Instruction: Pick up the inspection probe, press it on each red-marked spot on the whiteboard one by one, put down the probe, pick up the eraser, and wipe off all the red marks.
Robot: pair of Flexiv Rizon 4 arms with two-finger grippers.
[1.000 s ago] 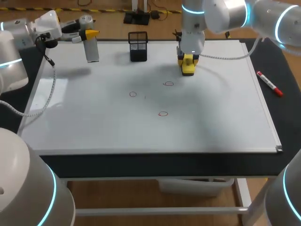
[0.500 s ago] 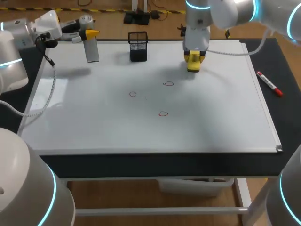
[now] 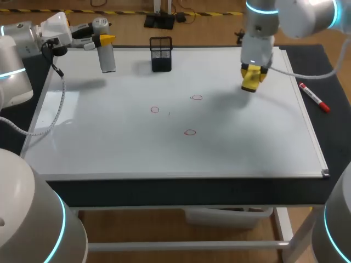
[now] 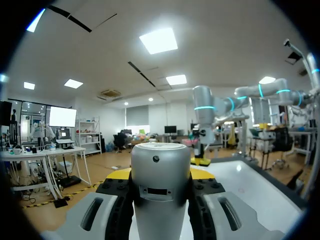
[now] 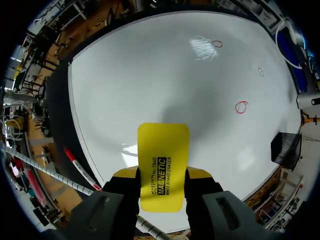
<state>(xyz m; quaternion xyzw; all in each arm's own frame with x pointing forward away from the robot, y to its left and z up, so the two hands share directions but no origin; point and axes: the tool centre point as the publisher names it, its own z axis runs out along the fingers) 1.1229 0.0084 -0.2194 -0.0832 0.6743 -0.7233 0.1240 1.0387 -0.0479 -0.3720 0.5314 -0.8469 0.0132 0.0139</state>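
- R claw: fingers clamped on the yellow eraser, one each side; the eraser sticks out ahead of the yellow tips.
- Eraser is over the far right part of the board. Its shadow lies apart from it on the white surface.
- Three red rings, none under the eraser: nearest, one further left, one closer to the front.
- Marker w/ red cap lies off the board, on the black table just beside its right edge.
- L claw: fingers clamped on the probe, a grey cylinder held about upright at the board's far left corner. Its lower end hangs clear above the board.
- Black mesh cup stands on the far edge of the board, btw the two claws, nearer the probe.
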